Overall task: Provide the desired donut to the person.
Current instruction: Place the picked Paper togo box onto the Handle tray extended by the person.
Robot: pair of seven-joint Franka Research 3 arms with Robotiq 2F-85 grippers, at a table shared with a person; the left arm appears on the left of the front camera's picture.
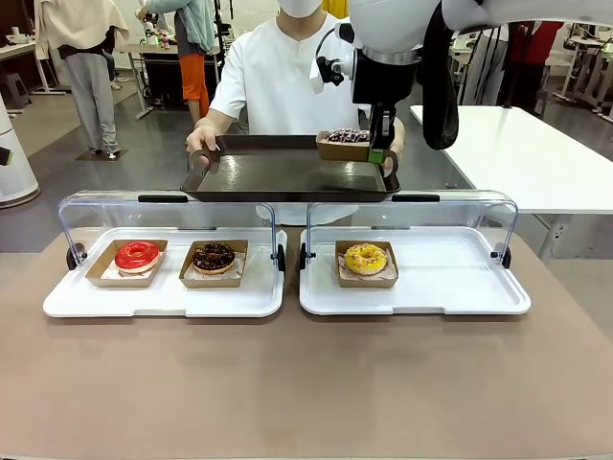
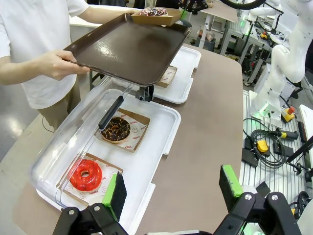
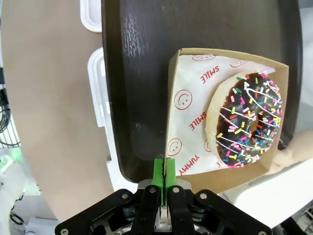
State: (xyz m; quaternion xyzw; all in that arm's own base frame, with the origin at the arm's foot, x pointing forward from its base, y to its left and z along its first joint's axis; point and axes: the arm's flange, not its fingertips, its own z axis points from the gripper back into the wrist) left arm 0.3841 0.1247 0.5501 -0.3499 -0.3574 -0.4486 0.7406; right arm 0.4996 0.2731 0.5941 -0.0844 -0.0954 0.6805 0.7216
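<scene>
A person (image 1: 278, 77) in a white shirt holds a dark brown tray (image 1: 278, 172) with both hands at the far side of the table. A chocolate donut with coloured sprinkles (image 3: 247, 120) lies in a cardboard box (image 3: 186, 112) at the tray's (image 3: 132, 73) right end. My right gripper (image 3: 163, 169) is shut on the box's side wall, its green pads pinching the thin card. From the front, that gripper (image 1: 377, 153) hangs just right of the box (image 1: 343, 146). My left gripper (image 2: 173, 188) stands open above the near table, holding nothing, and beyond it are the tray (image 2: 127, 49) and the box (image 2: 154, 14).
Two white display trays with raised clear lids sit mid-table. The left one (image 1: 163, 299) holds a red donut (image 1: 137, 256) and a chocolate donut (image 1: 213, 256); the right one (image 1: 450, 287) holds a yellow donut (image 1: 365, 258). A white table (image 1: 517, 153) stands at far right.
</scene>
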